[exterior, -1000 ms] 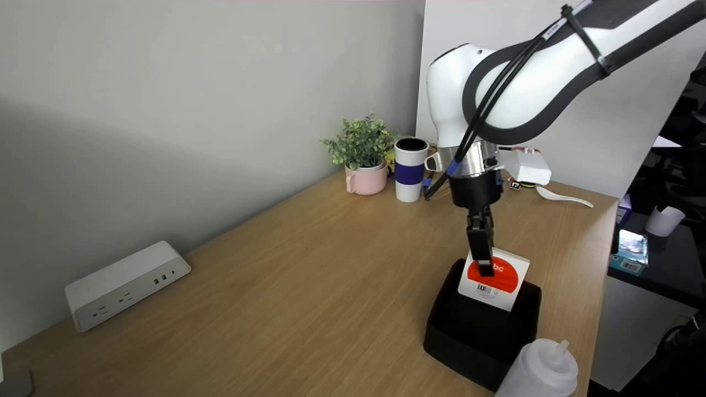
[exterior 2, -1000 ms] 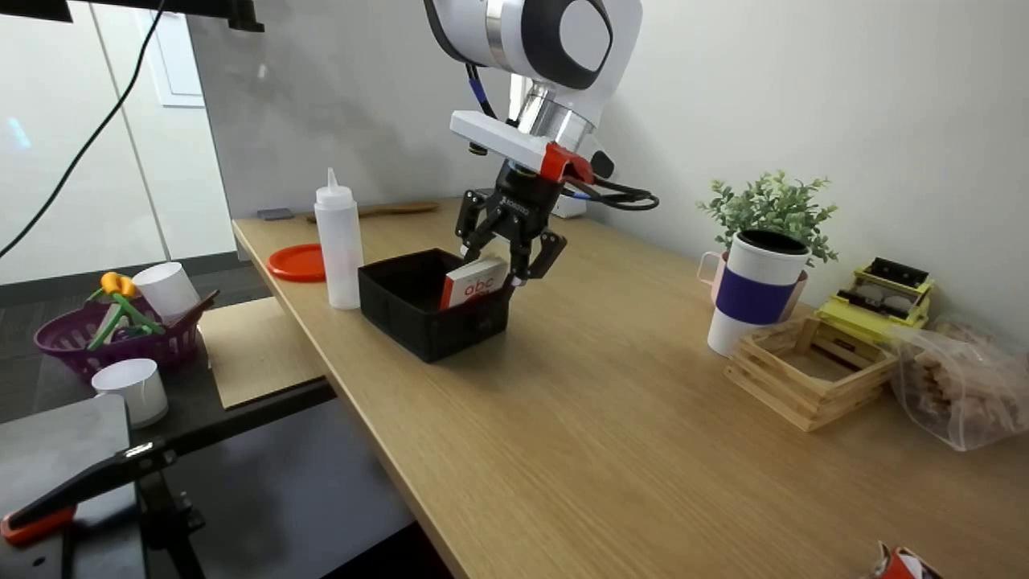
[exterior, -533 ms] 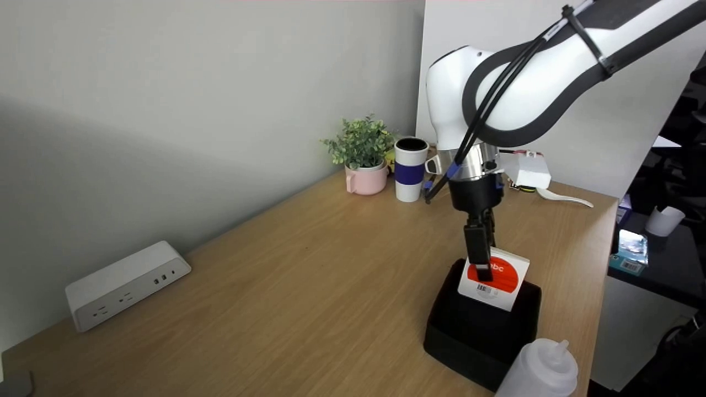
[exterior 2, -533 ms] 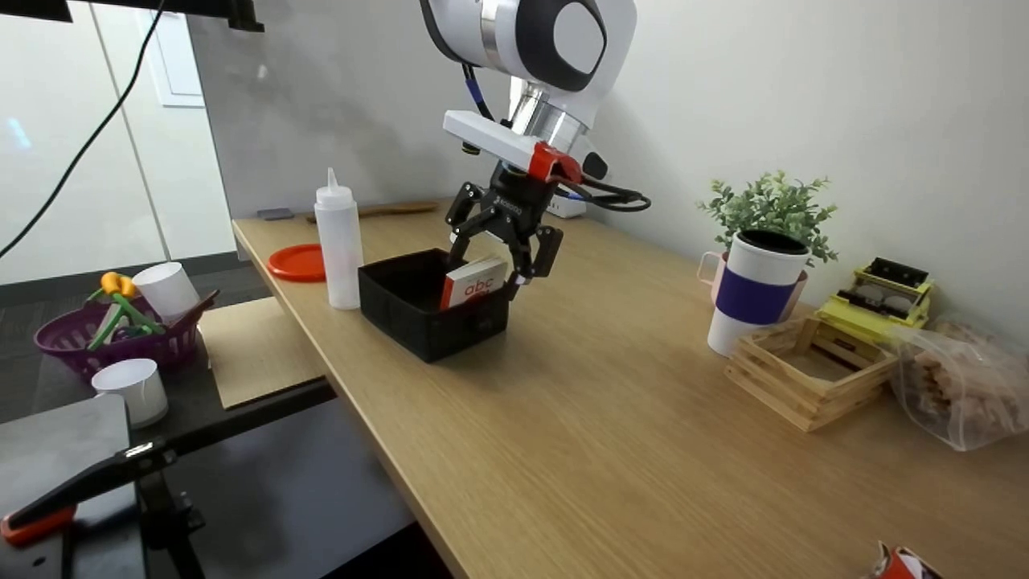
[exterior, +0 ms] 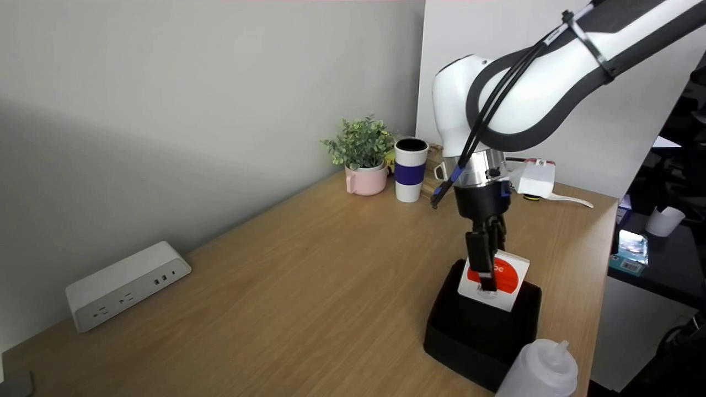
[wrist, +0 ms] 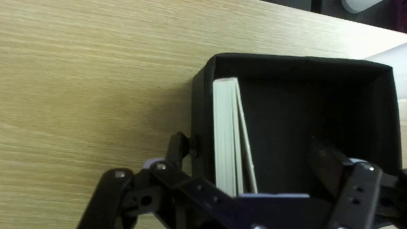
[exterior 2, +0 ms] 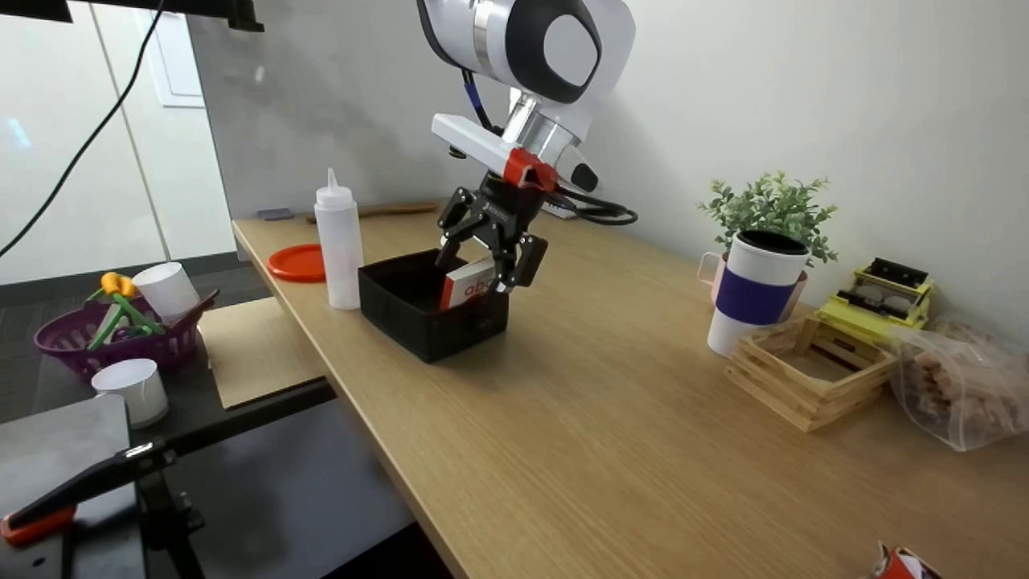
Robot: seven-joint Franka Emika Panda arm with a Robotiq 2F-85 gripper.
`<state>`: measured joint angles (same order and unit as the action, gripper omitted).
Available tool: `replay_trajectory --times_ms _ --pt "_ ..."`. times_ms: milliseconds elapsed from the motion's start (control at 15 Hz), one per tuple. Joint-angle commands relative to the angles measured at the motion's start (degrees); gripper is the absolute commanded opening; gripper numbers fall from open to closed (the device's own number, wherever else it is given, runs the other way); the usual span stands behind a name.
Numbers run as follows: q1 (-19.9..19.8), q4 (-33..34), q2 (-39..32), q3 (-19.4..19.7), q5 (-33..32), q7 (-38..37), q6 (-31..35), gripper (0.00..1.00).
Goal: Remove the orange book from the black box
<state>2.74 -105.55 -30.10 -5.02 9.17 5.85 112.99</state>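
Observation:
The orange book (exterior: 506, 280) stands on edge, leaning against one wall inside the black box (exterior: 460, 358). Both also show in an exterior view, the book (exterior 2: 465, 285) with its orange and white cover out and the box (exterior 2: 434, 331) upright on the table. In the wrist view the book's page edges (wrist: 225, 133) lie along the box's left wall, its cover slightly parted. My gripper (wrist: 252, 145) is open, its fingers on either side of the book and that wall. The left finger is outside the wall, the right finger over the box's inside. The gripper (exterior 2: 474, 273) points down, tilted. Whether it touches the wall is unclear.
A squeeze bottle (exterior 2: 339, 241) stands close beside the box, with a red plate (exterior 2: 297, 263) behind it. The table edge (exterior 2: 354, 410) runs near the box. A tumbler (exterior 2: 752, 297), a wooden crate (exterior 2: 808, 378) and a plastic bag (exterior 2: 965, 386) stand farther off.
My gripper has moved slightly sideways over the box, its fingers still around the book and wall. It stays open. The book and box have not moved.

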Motion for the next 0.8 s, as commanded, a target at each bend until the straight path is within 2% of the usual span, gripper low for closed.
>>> replay_trajectory --times_ms 0,400,467,733 --pt "-0.17 -4.15 3.17 0.2 1.34 -2.74 2.26 1.0" --pt "0.12 -6.07 4.88 0.55 1.29 -6.71 2.84 1.0" --pt "0.08 -6.23 5.06 0.52 1.28 -6.88 2.85 0.8" --pt "-0.01 -6.01 4.61 0.38 1.16 -6.54 2.54 0.5"
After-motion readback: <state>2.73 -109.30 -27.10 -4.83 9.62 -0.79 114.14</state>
